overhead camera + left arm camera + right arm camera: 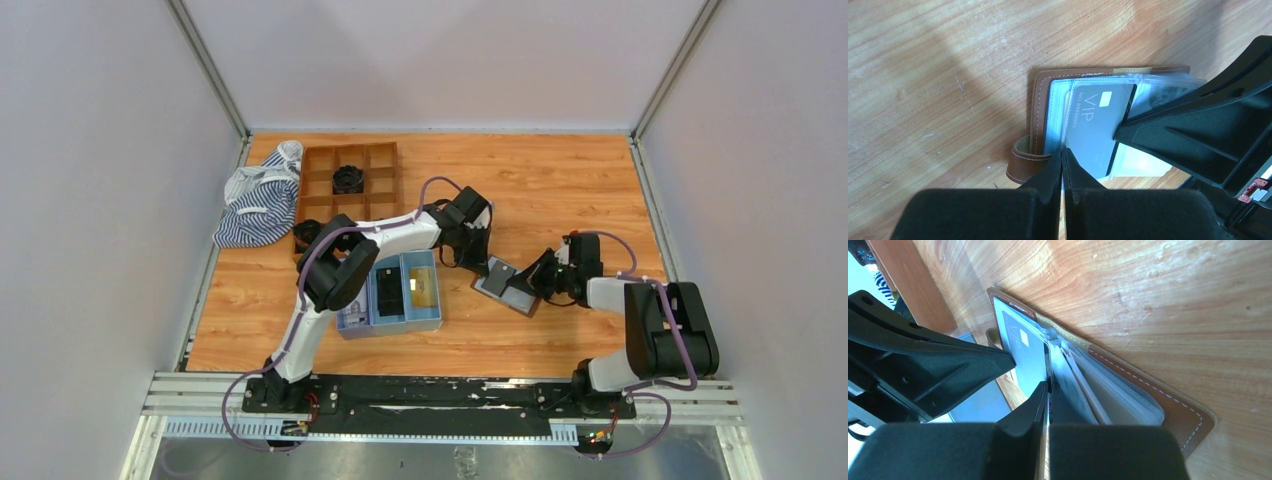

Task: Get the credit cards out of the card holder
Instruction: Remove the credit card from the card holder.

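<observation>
Right of the blue tray (pixel 395 328), the card holder (pixel 507 285) lay open on the wooden table (pixel 560 180), between both arms. Left gripper (pixel 1063 160) was pinched together on the lower edge of a clear sleeve (pixel 1057 120). Right gripper (pixel 1048 390) was clamped on the edge of the grey VIP card (pixel 1093 125) in that sleeve.

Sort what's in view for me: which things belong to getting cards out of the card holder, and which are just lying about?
Job in hand:
card holder, lying open
grey VIP card, in a clear sleeve
left gripper, shut on a sleeve edge
right gripper, shut on the card's edge

Lying about:
blue tray
wooden grid box, black object inside
striped cloth
</observation>
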